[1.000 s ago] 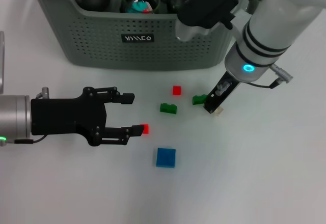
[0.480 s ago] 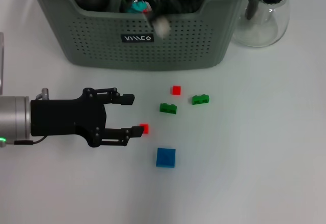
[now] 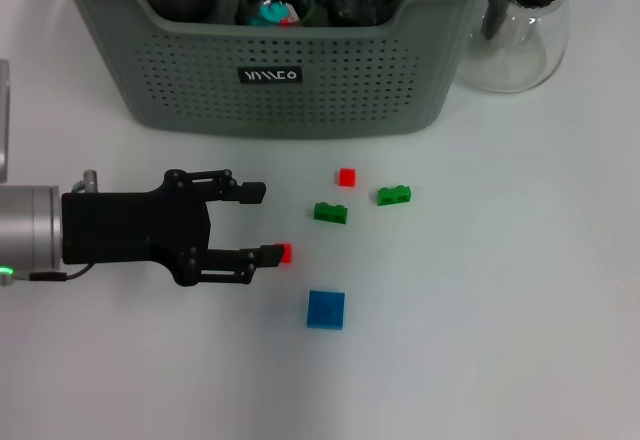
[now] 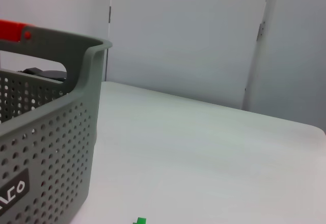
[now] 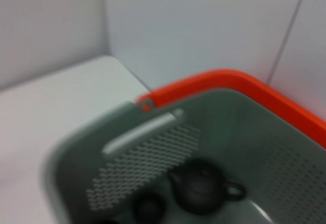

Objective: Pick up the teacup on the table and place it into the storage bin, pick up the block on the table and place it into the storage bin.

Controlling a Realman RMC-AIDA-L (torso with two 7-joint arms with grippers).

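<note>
1. Left gripper (image 3: 262,223): black, two-fingered, lying low over the white table (image 3: 500,340) and reaching in from the robot's left. Fingers spread wide, nothing held between them. One fingertip (image 3: 270,254) overlaps a small red block (image 3: 285,253), partly hiding it from view; whether they actually touch cannot be told.
2. Right gripper: not visible in the head view. Its wrist camera looks down into the storage bin, where a dark teapot (image 5: 202,187) rests on the floor.
3. Blocks on the table, going outward from the left gripper: blue square block (image 3: 325,310) just past the fingertips, towards the robot; dark green block (image 3: 331,213); second small red block (image 3: 346,177); lighter green block (image 3: 394,196), farthest to the right. All lie apart from one another.
4. Storage bin (image 3: 200,95): grey-green perforated basket at the far edge, beyond the blocks, black label (image 3: 269,75) facing the robot. Dark round vessels and glassware show inside.
5. Glass pitcher (image 3: 520,30): stands just beside the bin's right end.
6. Open room: bare tabletop to the right of the blocks and along the near side.
</note>
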